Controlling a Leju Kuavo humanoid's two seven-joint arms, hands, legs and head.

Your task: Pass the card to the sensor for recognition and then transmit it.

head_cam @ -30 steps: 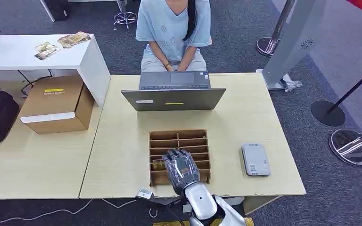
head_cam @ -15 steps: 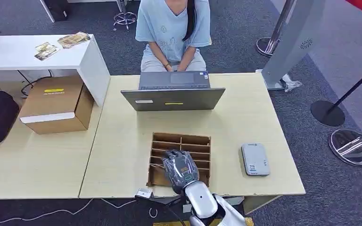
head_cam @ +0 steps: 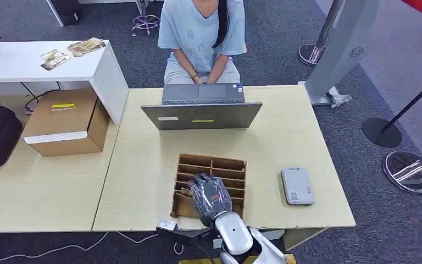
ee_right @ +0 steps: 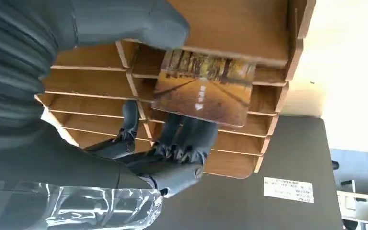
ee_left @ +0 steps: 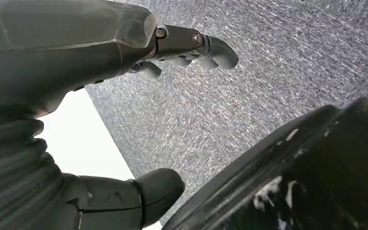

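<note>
Our right hand point(ee_right: 172, 143) pinches the card point(ee_right: 203, 88) above the slotted organizer point(head_cam: 211, 184); our left hand point(ee_left: 100, 96) hangs with fingers apart, holding nothing.

I see the card rack point(head_cam: 211, 170) as matt brown wood, its dividers thin and smooth. The card point(ee_right: 203, 88) in it looks glossy, printed with an autumn scene. My right hand point(head_cam: 210, 198) is dark matt plastic under a shiny clear film. At 3 o'clock, the sensor point(head_cam: 297, 186) looks smooth grey plastic.
</note>
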